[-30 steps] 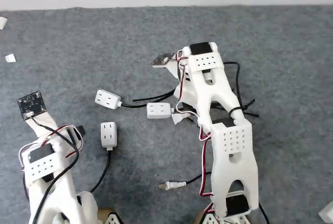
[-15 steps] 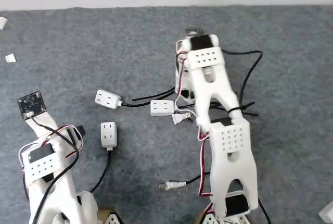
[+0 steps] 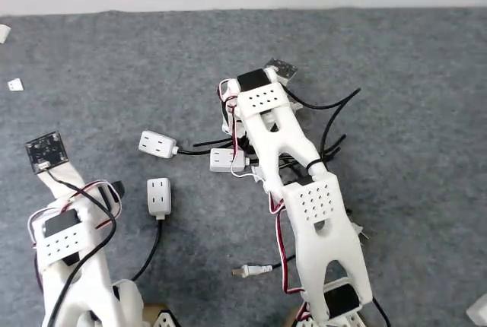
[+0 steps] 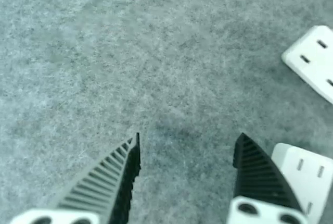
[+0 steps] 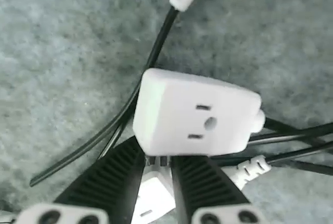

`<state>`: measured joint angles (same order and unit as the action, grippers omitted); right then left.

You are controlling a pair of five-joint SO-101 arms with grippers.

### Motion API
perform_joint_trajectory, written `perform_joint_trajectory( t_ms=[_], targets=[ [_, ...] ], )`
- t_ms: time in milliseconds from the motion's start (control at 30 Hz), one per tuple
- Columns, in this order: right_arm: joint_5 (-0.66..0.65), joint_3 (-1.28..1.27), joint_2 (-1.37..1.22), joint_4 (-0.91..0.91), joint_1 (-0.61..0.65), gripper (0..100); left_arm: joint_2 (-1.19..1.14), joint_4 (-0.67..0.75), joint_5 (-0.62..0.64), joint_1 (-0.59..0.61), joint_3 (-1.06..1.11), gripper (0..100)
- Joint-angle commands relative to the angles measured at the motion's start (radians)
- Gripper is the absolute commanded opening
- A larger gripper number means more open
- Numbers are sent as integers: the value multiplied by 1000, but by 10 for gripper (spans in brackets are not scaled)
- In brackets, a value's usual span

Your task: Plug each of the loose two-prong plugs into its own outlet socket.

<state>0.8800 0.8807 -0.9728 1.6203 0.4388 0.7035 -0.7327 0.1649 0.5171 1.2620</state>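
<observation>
The plug (image 5: 151, 198) is light, hard plastic (its cord will tug), so hold its flat sides, behind the prongs. Your right tool (image 5: 158, 159) looks clamped on it, with the socket block (image 5: 197, 120) touching the tips. That block will likely skid on the desk (image 5: 62, 52). Your left tool (image 4: 189, 136) gapes open, another socket (image 4: 304, 179) just beside one finger.

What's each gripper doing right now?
Left gripper: open, empty.
Right gripper: closed on what looks like a white plug, right up against the outlet block.
</observation>
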Motion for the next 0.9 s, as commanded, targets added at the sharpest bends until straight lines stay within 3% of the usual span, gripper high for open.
perform_joint_trajectory(
  t_ms=[0,467,867],
  targets=[
    [12,52,13,-13,-31,38,5,21,-11,-41,-5,275],
    [6,114,99,157,-61,38,6,21,-68,-66,7,276],
    [-34,66,209,179,-127,34,8,20,-94,-69,10,276]
  ],
)
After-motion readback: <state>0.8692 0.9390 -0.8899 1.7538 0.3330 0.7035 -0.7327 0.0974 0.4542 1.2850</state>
